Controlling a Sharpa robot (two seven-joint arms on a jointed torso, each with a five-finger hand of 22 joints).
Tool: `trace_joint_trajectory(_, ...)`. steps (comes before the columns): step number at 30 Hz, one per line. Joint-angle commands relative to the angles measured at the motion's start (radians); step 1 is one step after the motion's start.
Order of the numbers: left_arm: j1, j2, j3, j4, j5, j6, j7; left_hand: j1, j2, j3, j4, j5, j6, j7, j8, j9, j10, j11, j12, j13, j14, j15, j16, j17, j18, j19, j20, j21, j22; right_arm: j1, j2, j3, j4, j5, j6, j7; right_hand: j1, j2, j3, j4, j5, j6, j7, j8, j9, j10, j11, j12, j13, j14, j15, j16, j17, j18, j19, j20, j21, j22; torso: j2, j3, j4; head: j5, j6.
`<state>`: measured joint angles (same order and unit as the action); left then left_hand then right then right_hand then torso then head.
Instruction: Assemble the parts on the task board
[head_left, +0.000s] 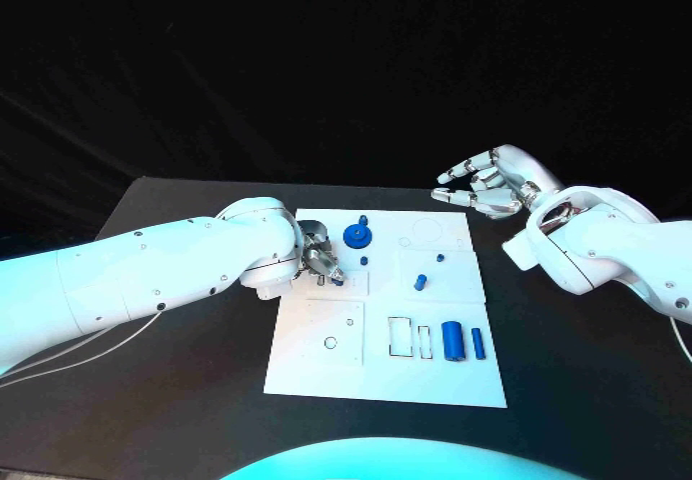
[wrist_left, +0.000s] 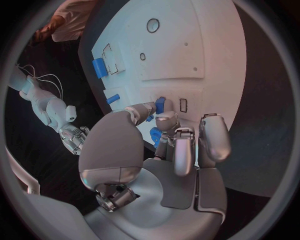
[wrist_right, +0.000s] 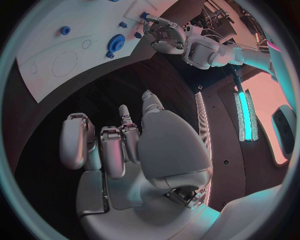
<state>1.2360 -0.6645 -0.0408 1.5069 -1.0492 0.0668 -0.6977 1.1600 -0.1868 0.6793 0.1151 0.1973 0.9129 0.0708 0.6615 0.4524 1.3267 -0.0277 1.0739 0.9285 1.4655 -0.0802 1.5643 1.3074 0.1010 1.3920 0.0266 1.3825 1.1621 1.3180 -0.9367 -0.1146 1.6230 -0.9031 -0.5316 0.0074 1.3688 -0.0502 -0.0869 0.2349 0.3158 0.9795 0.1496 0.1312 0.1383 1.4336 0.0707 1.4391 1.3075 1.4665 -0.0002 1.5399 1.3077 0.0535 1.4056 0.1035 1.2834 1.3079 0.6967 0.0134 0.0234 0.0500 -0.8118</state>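
Both hands: left hand (head_left: 320, 262) pinches a blue part (wrist_left: 160, 104) on the task board (head_left: 447, 385); right hand (head_left: 486, 182) spread, empty.

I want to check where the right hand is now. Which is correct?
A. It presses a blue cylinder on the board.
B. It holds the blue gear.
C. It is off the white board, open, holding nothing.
C: the right hand hangs past the far right corner of the task board, fingers spread and empty.

task board (head_left: 325, 370) mid-table | gear (head_left: 358, 237) on its far part | two cylinders (head_left: 453, 341) near-right
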Motion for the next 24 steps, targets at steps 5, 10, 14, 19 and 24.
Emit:
trace_joint_trajectory(5,-0.002,0.005,-0.001,-0.001,-0.005,0.057,-0.019,-0.012,0.014,0.117,-0.124,0.003,0.021,-0.027,0.009,0.001,0.016,-0.004,0.014,0.013,0.105,-0.007,0.006,0.263,-0.02,0.0,-0.005,0.007,0.001,-0.001,0.0,0.0,-0.001,-0.01,0.013,0.001,-0.009,0.004,-0.007,0.0,0.007,0.004,-0.003,0.006,0.001,0.002,-0.005,0.001,0.116,0.086,-0.007,-0.003,0.19,0.019,-0.001,-0.004,-0.004,0.039,0.0,-0.0004,-0.0004,-0.001,-0.002)
trace_joint_trajectory(10,-0.002,0.005,-0.001,-0.003,-0.01,0.066,-0.024,-0.023,0.018,0.113,-0.122,0.002,0.025,-0.03,0.015,0.0,0.025,-0.006,0.025,0.025,0.105,-0.008,0.006,0.263,-0.02,0.001,-0.005,0.006,0.001,-0.001,0.0,0.0,-0.001,-0.01,0.014,0.0,-0.009,0.004,-0.007,0.0,0.007,0.004,-0.003,0.006,0.001,0.002,-0.005,0.001,0.116,0.086,-0.007,-0.003,0.19,0.019,-0.001,-0.004,-0.004,0.039,0.001,-0.0005,0.0005,-0.002,-0.001)
trace_joint_trajectory(14,-0.002,0.005,-0.001,-0.005,-0.011,0.065,-0.026,-0.031,0.022,0.109,-0.12,0.002,0.029,-0.033,0.019,-0.001,0.031,-0.008,0.033,0.033,0.105,-0.009,0.006,0.263,-0.02,0.001,-0.005,0.007,0.002,-0.001,0.0,0.0,-0.001,-0.01,0.014,0.001,-0.009,0.004,-0.007,0.0,0.007,0.004,-0.003,0.006,0.001,0.002,-0.005,0.001,0.116,0.086,-0.007,-0.003,0.19,0.019,-0.001,-0.004,-0.004,0.039,0.0,-0.0006,0.0009,-0.001,-0.001)
trace_joint_trajectory(19,-0.002,0.005,-0.001,-0.008,-0.012,0.058,-0.027,-0.034,0.024,0.107,-0.12,0.002,0.031,-0.034,0.021,-0.002,0.034,-0.009,0.036,0.037,0.105,-0.009,0.006,0.263,-0.02,0.002,-0.006,0.007,0.004,-0.002,0.0,0.0,-0.002,-0.01,0.013,0.002,-0.009,0.004,-0.007,0.0,0.007,0.004,-0.003,0.006,0.001,0.002,-0.005,0.001,0.116,0.086,-0.007,-0.003,0.19,0.019,-0.001,-0.004,-0.004,0.039,0.0,-0.001,0.0002,0.001,0.0)
trace_joint_trajectory(24,-0.002,0.005,-0.001,-0.01,-0.015,0.044,-0.027,-0.035,0.026,0.108,-0.121,0.002,0.033,-0.036,0.022,-0.002,0.036,-0.01,0.04,0.041,0.105,-0.01,0.006,0.263,-0.021,0.004,-0.006,0.008,0.006,-0.002,0.001,0.0,-0.002,-0.01,0.012,0.002,-0.009,0.004,-0.007,0.0,0.007,0.004,-0.003,0.006,0.001,0.002,-0.005,0.001,0.116,0.086,-0.007,-0.003,0.19,0.019,-0.001,-0.004,-0.004,0.039,0.0,-0.0003,-0.0001,0.002,0.0)
